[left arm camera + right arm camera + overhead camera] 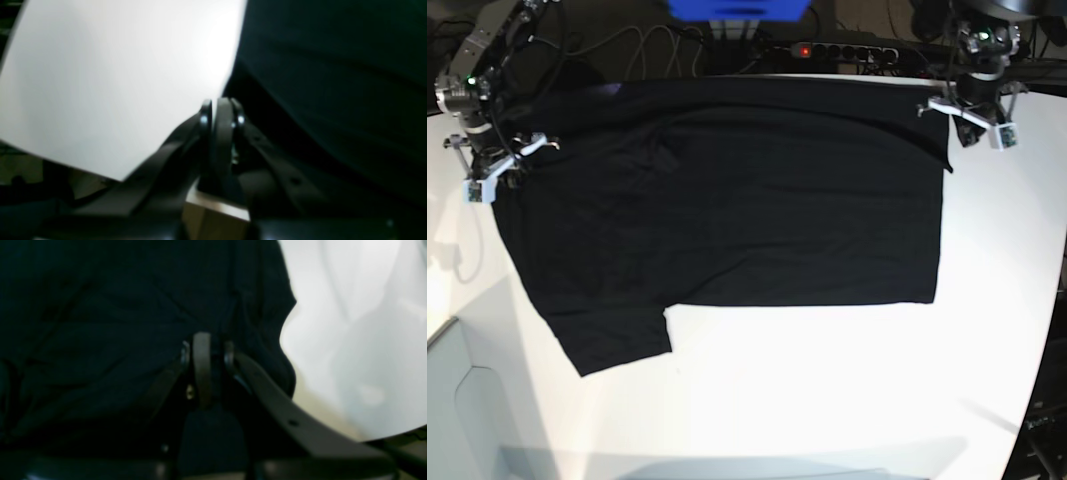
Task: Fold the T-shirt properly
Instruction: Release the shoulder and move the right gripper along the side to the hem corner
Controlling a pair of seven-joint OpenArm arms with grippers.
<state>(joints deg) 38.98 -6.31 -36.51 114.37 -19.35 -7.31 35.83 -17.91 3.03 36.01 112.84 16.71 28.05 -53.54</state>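
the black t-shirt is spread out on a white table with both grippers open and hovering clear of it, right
Not quite. The T-shirt is black and spread on the white table, but the grippers are not open. The left gripper and right gripper are each shut and empty above the table, as the two wrist views show.

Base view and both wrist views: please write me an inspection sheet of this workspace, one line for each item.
Surface: white table, bare in front of the shirt.
Job's things: black T-shirt spread flat, one sleeve towards the front.
Clutter: nothing seen on the table.
Grippers: left tool shut at the shirt's edge; right tool shut above the T-shirt, no fabric between its fingers in the right wrist view.
Cables: bundle behind the table; power strip with a red light.
Surroundings: blue object at the back.
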